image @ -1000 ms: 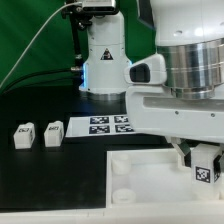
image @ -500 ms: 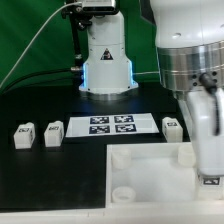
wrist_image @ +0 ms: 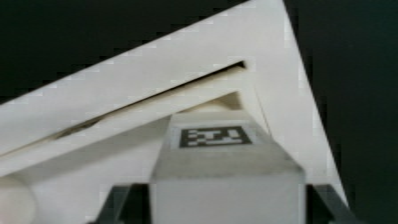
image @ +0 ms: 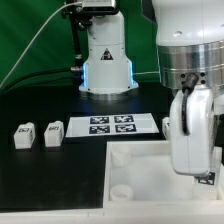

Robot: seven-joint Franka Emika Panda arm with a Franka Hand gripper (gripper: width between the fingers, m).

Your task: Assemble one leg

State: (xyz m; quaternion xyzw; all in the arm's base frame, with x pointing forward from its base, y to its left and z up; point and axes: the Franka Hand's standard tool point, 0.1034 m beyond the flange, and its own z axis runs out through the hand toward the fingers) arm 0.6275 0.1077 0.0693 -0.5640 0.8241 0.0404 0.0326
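My gripper (image: 204, 178) is shut on a leg (image: 209, 177), a small white post with a black-and-white tag, over the right corner of the large white square part (image: 140, 172). In the wrist view the leg (wrist_image: 217, 160) fills the space between the dark fingers (wrist_image: 121, 206), above the part's corner (wrist_image: 151, 95); I cannot tell whether it touches the part. Two more legs (image: 24, 136) (image: 52, 133) stand on the table at the exterior view's left. Another leg (image: 170, 126) stands behind the gripper, partly hidden.
The marker board (image: 110, 125) lies on the black table behind the square part. The arm's white base (image: 106, 60) stands at the back. A round socket (image: 120, 192) shows at the part's near left corner.
The gripper has swung with the leg from above the part's right side and turned; since half a second ago it has shifted slightly to the exterior view's left. The leg behind it came into view.
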